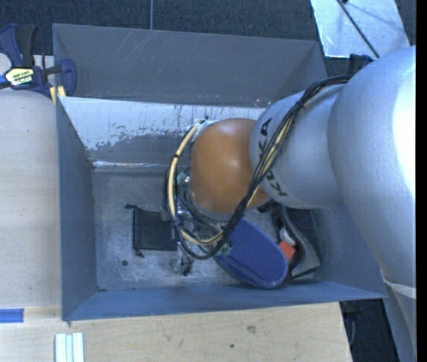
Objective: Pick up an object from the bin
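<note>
Low in the bin point(75, 202), the jaws, open or closed being impossible to tell, sit just right of a flat black object point(152, 231). Centring over it, clear of the blue oval thing point(255, 256), seems wise.

The arm point(327, 149), cut by the right edge, and its cables point(198, 236) hide the black slab's point(149, 231) right side, the blue oval's point(257, 256) top and most of an orange-white bit point(287, 249).

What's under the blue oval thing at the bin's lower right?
An orange and white piece pokes out at the right edge of the blue oval thing, apparently partly beneath it. Anything else under it, and the bin floor there, is covered.
</note>
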Tool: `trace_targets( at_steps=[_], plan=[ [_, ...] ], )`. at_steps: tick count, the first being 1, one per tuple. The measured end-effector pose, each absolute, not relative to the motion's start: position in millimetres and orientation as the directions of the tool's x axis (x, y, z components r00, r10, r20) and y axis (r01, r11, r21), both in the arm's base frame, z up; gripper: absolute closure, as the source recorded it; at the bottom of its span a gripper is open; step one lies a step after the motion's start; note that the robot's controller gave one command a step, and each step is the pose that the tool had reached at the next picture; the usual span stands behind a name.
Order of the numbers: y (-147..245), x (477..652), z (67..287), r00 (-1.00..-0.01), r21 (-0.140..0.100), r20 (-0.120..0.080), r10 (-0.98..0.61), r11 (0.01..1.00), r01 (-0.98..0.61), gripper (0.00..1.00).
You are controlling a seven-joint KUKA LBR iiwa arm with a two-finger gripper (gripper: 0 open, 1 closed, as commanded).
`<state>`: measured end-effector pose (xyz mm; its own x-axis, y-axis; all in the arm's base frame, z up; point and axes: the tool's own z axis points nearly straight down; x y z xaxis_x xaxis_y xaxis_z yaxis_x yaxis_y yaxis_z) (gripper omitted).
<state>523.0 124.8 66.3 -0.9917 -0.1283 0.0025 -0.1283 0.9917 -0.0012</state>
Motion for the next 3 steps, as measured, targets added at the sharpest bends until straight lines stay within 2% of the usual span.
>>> trace_targets(
  at_steps=[1,2,3],
  plan=[
    [126.3,524.8,71.1,-0.992,0.001,-0.005,-0.128,0.992,-0.128,1.00],
    [107.0,502.1,81.3,-0.911,0.000,0.000,-0.412,0.911,-0.412,1.00],
    [72.2,509.7,250.4,-0.908,-0.004,-0.011,-0.419,0.908,-0.419,1.00]
  ],
)
